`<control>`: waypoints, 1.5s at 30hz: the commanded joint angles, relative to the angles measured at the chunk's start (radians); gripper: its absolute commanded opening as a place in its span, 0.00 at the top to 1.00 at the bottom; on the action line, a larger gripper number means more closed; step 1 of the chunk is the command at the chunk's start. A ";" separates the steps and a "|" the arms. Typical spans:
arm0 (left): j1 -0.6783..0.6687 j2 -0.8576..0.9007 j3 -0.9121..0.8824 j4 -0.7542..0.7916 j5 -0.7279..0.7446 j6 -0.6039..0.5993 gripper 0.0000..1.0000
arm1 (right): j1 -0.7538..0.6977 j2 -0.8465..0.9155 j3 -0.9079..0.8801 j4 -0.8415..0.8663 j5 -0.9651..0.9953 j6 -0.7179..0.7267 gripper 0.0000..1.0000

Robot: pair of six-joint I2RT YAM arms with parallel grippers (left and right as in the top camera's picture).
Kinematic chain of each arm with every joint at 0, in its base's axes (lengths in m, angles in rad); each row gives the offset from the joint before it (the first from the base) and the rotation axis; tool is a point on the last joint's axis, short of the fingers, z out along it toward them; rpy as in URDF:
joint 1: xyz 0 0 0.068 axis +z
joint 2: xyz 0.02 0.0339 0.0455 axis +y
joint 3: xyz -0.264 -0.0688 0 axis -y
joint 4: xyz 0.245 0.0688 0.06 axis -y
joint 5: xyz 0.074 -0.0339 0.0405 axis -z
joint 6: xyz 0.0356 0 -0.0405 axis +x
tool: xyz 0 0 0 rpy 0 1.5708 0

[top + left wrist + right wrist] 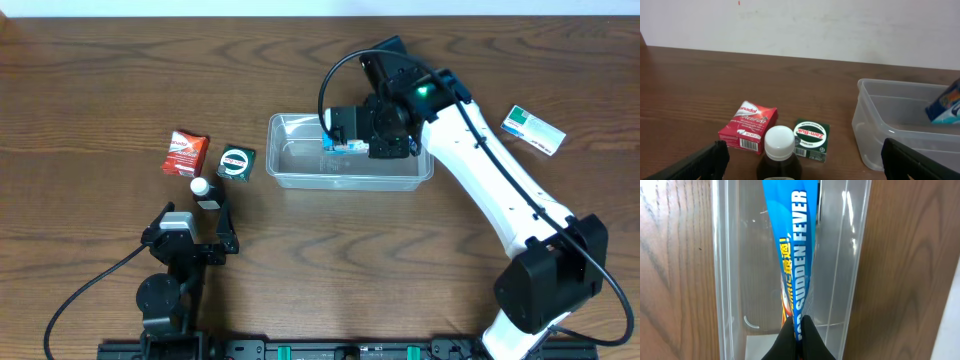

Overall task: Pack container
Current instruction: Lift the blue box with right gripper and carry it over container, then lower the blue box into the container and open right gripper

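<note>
The clear container [300, 172] sits at the table's middle; its rim shows in the left wrist view [875, 135] and its wall in the right wrist view [730, 280]. My right gripper [801, 325] hangs over its right half, shut on a thin blue packet [792, 245] printed "sudden fever", which points down into the tub [345, 146]. My left gripper [800, 160] stands wide open near the front left, its fingers [705, 162] either side of a dark bottle with a white cap [779, 145], not touching it.
A red Panadol box [185, 152] and a green Zam-Buk box [236, 162] lie left of the container, just behind the bottle [203, 189]. A white and green box [533, 130] lies at the far right. The right arm [500, 200] slants across the table's right side.
</note>
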State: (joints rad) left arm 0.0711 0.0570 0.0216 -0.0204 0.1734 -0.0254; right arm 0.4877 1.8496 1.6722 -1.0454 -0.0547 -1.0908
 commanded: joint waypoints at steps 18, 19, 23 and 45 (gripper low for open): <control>0.004 0.000 -0.018 -0.035 0.010 0.005 0.02 | -0.050 0.001 -0.179 0.185 -0.005 -0.041 0.99; 0.004 0.000 -0.018 -0.035 0.010 0.005 0.02 | -0.051 0.001 -0.189 0.198 -0.001 -0.041 0.99; 0.004 0.000 -0.018 -0.035 0.010 0.005 0.02 | -0.058 0.001 -0.207 0.227 -0.001 -0.040 0.99; 0.004 0.000 -0.018 -0.035 0.010 0.005 0.02 | -0.083 0.002 -0.212 0.235 -0.006 -0.040 0.99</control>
State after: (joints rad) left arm 0.0711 0.0570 0.0216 -0.0204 0.1730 -0.0254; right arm 0.4152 1.8500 1.4666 -0.8135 -0.0528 -1.1172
